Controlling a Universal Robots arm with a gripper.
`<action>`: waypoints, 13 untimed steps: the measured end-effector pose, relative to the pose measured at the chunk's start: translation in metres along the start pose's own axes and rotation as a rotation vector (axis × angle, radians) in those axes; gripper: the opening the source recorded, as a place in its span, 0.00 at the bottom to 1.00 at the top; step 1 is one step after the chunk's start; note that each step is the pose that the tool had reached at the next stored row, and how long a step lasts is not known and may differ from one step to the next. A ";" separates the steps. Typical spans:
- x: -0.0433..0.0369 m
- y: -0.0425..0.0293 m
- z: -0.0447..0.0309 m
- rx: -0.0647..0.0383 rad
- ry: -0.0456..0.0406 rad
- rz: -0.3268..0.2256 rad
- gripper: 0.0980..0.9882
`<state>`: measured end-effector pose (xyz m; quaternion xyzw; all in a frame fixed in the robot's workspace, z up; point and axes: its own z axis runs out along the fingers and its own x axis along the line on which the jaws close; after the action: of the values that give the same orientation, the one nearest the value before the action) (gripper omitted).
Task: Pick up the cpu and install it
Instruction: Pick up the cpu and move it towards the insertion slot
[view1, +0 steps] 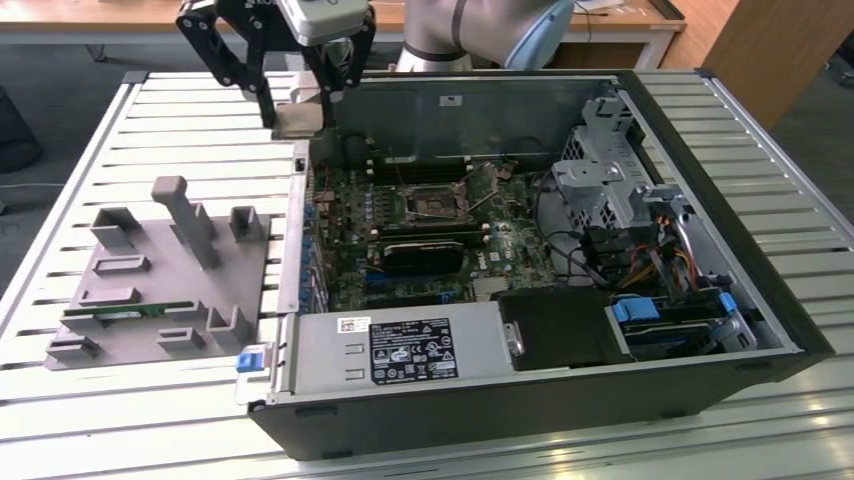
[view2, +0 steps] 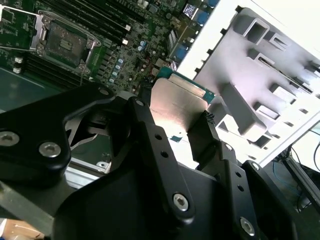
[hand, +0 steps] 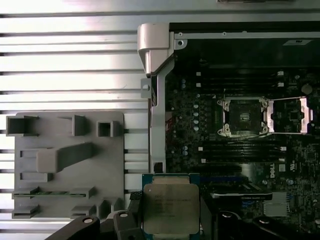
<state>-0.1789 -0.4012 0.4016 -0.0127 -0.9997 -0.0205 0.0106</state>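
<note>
Exterior view: I see the gripper raised over the wall of the open computer case, clamped with fingers wide apart on the cpu. The grey tray lies below it toward the exterior view's left, and the socket lies below it toward the exterior view's right. I judge this height keeps the chip clear of the wall. Second wrist view: the fingers press only the chip's opposite edges, presumably to spare its faces. First wrist view: the cpu sits level between the fingers with its metal top up. Beyond the gripper the load frame stands swung open beside the bare socket, apparently ready to receive the chip. A memory stick rests in the tray.
</note>
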 end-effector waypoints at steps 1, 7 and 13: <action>-0.0008 0.0005 0.0000 0.000 0.0000 0.000 0.50; -0.0050 0.0030 0.0001 0.000 -0.0001 0.000 0.50; -0.0084 0.0048 0.0001 0.000 -0.0001 0.000 0.50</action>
<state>-0.1703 -0.3966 0.4014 -0.0126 -0.9997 -0.0205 0.0105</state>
